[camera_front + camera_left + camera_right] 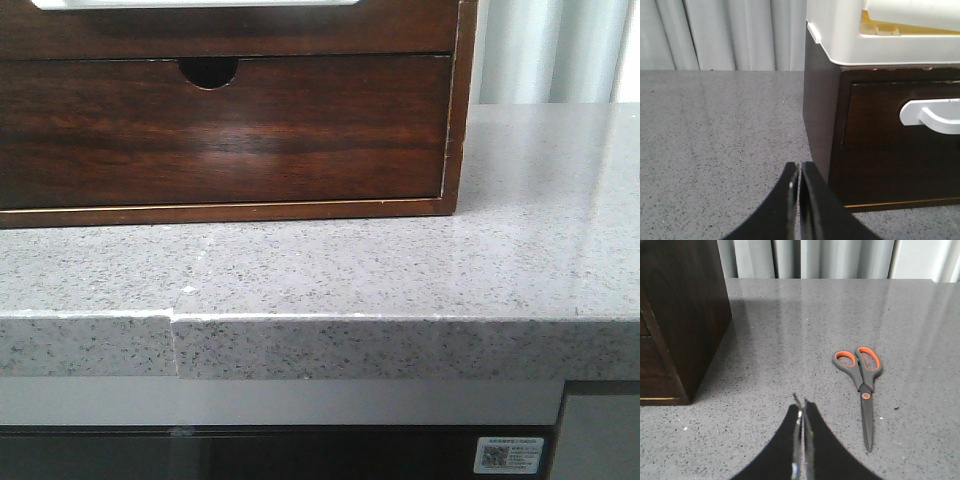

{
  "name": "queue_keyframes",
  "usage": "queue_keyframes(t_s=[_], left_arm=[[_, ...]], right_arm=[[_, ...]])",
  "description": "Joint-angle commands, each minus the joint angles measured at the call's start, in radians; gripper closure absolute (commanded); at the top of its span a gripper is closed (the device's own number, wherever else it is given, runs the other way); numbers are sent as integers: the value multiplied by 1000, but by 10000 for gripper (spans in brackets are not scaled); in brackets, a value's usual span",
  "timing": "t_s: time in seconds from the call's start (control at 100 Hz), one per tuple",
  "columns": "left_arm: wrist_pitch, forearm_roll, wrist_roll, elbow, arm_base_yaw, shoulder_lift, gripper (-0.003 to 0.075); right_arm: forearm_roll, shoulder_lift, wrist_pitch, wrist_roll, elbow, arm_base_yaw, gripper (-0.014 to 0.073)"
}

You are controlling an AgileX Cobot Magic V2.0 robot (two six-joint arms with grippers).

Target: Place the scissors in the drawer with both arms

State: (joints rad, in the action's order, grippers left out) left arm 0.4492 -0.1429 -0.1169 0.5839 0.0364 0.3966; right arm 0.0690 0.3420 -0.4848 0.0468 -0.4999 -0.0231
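Note:
The scissors (862, 385), grey with orange-lined handles, lie flat and closed on the grey counter in the right wrist view. My right gripper (800, 402) is shut and empty, above the counter beside the scissors and apart from them. The drawer (250, 35) is the upper dark brown front of the wooden cabinet, closed, with a wide white handle on its front. My left gripper (799, 167) is shut and empty by the cabinet's corner (822, 140). Neither gripper nor the scissors show in the front view.
A lower drawer front with a small half-round notch (208, 72) sits under the upper one. A white tray (865, 40) tops the cabinet. The speckled counter (400, 270) has a front edge and a seam (175, 320). Grey curtains (830, 257) hang behind.

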Motion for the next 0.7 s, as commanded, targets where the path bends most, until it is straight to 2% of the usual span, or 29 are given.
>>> queue_keyframes(t_s=[0.0, 0.48, 0.55, 0.62, 0.63, 0.66, 0.68, 0.69], left_arm=[[-67, -9, -2, 33, -3, 20, 741], [-70, -31, -2, 33, -3, 20, 740], [-74, -29, 12, 33, -3, 20, 731], [-83, -29, 14, 33, -3, 20, 651], [-82, -29, 14, 33, -3, 20, 638], [-83, -29, 14, 33, -3, 20, 556], [-83, -29, 14, 33, -3, 20, 498], [-83, -29, 14, 33, -3, 20, 478]], right_arm=[[16, 17, 74, -4, -36, 8, 662], [10, 19, 100, -4, -36, 8, 662], [10, 19, 107, -4, -36, 8, 633], [10, 21, 118, -4, -36, 8, 534], [10, 21, 120, -4, -36, 8, 493], [10, 21, 122, -4, -36, 8, 446], [10, 21, 124, -4, -36, 8, 379], [10, 21, 124, -4, -36, 8, 379]])
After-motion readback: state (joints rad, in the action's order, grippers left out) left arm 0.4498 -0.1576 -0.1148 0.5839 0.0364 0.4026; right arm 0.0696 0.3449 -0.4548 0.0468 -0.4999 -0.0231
